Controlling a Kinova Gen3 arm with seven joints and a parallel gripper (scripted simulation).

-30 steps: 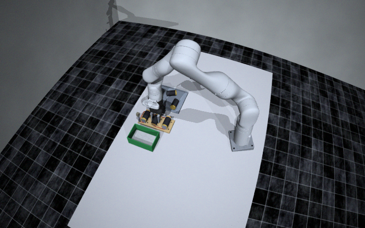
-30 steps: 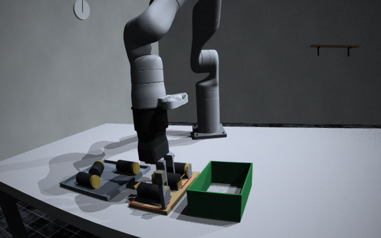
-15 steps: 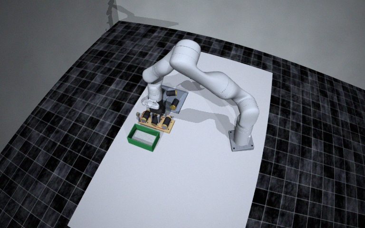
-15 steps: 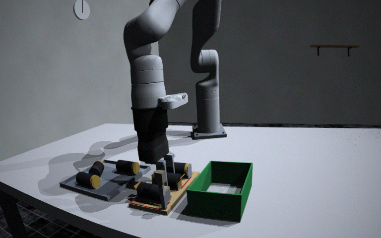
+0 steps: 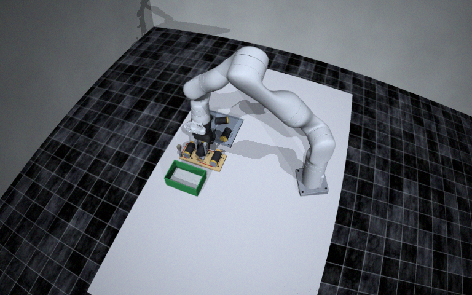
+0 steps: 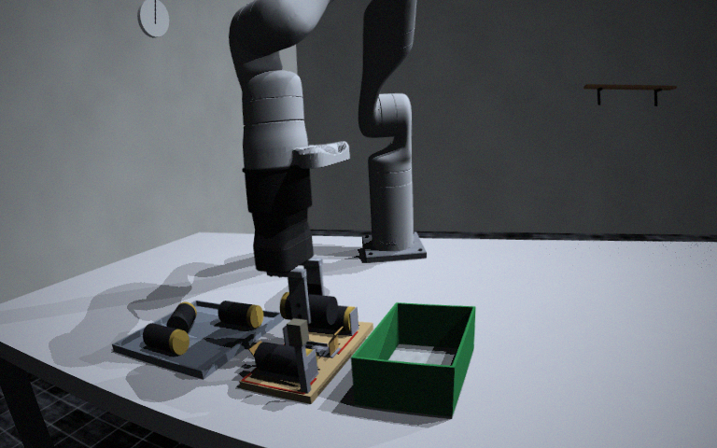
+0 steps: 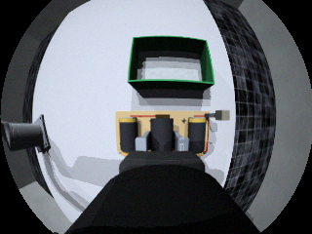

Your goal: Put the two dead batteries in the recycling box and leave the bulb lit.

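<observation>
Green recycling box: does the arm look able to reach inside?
Probably yes: the box is open-topped, right beside the battery holder, where the gripper grips the middle battery.

Raised the middle battery [image 5: 200, 151] [image 6: 324, 310] [image 7: 162, 134] off the wooden board [image 5: 217, 167] [image 6: 322, 377] [image 7: 118, 128], gripped between the fingers [image 5: 201, 150] [image 6: 312, 307]. Lay low in the middle bay at both earlier checks; found now above it, roughly level, plainly higher than both neighbouring cells. Moved upward together with the arm's wrist [image 5: 200, 110] [image 6: 274, 108]. Opened a gap beneath, exposing more of the bay.
</observation>
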